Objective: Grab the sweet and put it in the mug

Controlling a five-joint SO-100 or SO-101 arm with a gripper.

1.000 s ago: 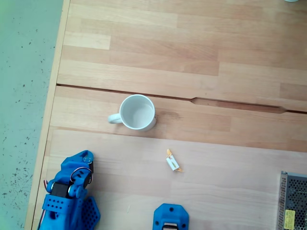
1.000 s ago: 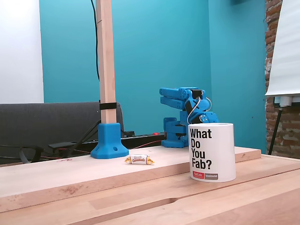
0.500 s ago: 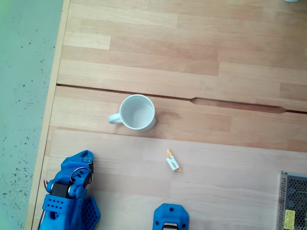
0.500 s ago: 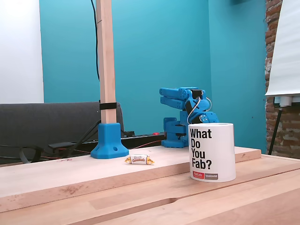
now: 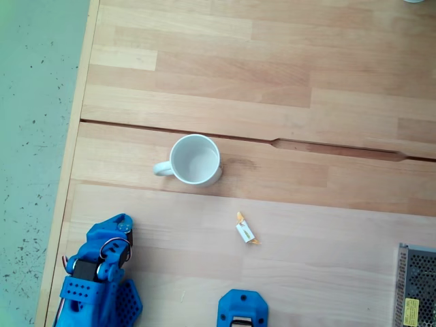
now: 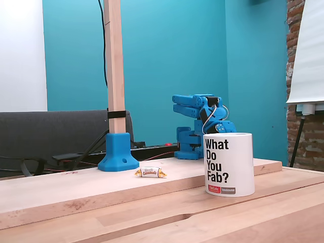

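The white mug (image 5: 195, 163) stands upright on the wooden table with its handle to the left in a fixed view from above; in a fixed view from the side it (image 6: 229, 164) shows black lettering. The sweet (image 5: 244, 229), white with orange-yellow twisted ends, lies on the wood below and right of the mug, apart from it (image 6: 150, 172). The blue arm is folded at the bottom left corner, its gripper (image 5: 122, 223) far from both, and its jaws look shut and empty. From the side, the gripper (image 6: 215, 124) sits behind the mug.
A blue base (image 5: 242, 308) holding a wooden post (image 6: 114, 61) stands near the sweet. A metal mesh box (image 5: 415, 286) sits at the bottom right. A groove (image 5: 306, 144) runs across the boards. The table's left edge (image 5: 75, 136) is close to the arm.
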